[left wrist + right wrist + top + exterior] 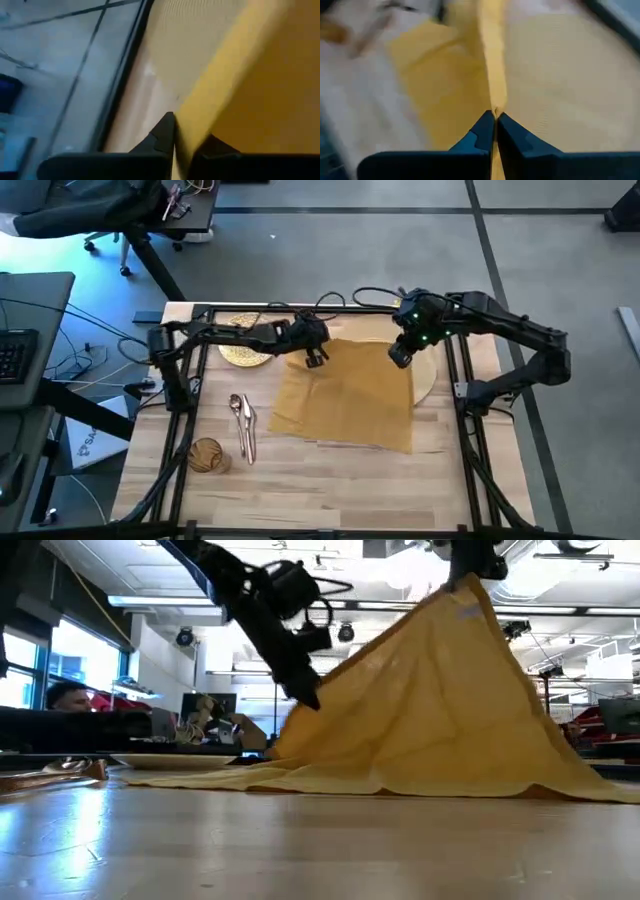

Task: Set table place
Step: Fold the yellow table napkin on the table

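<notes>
Both my tools pinch the napkin (350,395): left tool (314,359) at one far corner, right tool (400,356) at the other, lifting its far edge off the table (340,485) while its near edge rests mid-table in front of the mat (427,373).

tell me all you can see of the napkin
The napkin is a mustard-yellow cloth, spread wide and creased. Both hands are shut on its far edge: the left hand holds one corner, the right hand the other and higher, so it hangs like a tent. Its near edge lies on the table, and it covers most of the mat.
</notes>
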Available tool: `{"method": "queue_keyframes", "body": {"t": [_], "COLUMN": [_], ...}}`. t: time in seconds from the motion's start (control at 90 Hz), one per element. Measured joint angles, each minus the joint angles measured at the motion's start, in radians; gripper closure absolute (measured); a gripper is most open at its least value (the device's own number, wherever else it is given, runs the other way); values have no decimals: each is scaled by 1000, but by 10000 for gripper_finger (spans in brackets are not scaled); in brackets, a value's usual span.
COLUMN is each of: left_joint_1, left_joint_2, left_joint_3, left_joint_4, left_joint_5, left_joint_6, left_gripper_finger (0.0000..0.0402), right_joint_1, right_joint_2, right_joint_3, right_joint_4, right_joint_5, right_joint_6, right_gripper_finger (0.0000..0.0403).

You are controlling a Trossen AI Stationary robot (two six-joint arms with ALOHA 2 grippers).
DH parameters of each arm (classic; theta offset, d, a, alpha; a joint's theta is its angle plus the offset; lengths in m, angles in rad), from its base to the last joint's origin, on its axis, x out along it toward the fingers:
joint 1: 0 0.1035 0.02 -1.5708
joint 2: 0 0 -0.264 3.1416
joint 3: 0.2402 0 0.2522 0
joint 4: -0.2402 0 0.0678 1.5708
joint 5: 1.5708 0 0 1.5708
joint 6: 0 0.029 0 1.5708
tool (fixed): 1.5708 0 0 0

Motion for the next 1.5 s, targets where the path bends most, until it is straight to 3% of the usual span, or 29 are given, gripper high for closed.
{"method": "queue_keyframes", "body": {"t": [0.211,0.411,0.633,1.0,1.167,1.322,1.5], "left_joint_1": [28,38,39,98,112,111,109], "left_joint_2": [-45,-6,76,119,118,53,-116], "left_joint_3": [-2,-81,-109,-109,-89,-65,-46], "left_joint_4": [-273,-182,-116,-114,-162,-215,-362], "left_joint_5": [155,177,110,92,97,82,104], "left_joint_6": [29,-22,-107,-170,-120,-60,-9], "left_gripper_finger": [401,401,400,365,393,401,401], "right_joint_1": [-60,-85,-74,-72,-72,-75,-46], "right_joint_2": [5,5,1,-6,-8,-8,-8], "right_joint_3": [-198,-324,-326,-326,-293,-286,-287], "right_joint_4": [42,108,116,117,109,109,82], "right_joint_5": [87,42,22,-25,-21,7,7], "right_joint_6": [5,14,14,7,-24,-79,-148], "right_gripper_finger": [403,403,403,403,403,403,403]}}
